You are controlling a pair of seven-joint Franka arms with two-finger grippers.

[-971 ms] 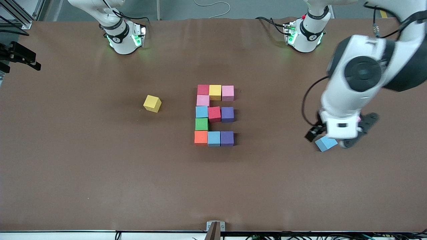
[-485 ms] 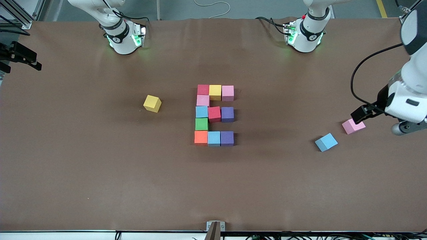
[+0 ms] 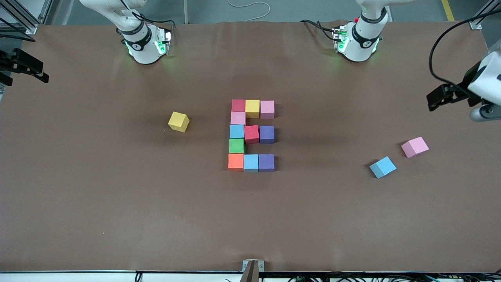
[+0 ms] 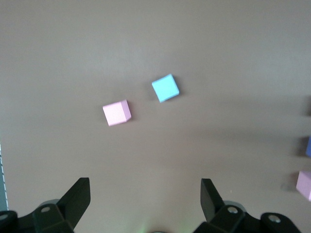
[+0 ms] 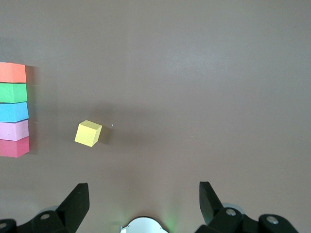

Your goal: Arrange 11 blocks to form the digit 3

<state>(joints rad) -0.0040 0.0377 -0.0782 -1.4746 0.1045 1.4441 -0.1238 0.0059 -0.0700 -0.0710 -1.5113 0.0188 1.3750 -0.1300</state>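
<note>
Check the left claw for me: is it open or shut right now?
Open. In the left wrist view the left claw has its two fingers spread wide with nothing between them; the pink block lies loose on the table.

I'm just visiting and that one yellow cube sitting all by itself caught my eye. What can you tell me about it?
The lone yellow block is a small cube with a matte, foam-like look and crisp edges. It rests flat on the brown table, turned askew to the table's edges, unlike the neat blocks of the arranged figure. It lies apart from that figure, toward the right arm's end of the table. Nothing touches it but the table, and no gripper is near it. The right wrist view shows it too.
</note>
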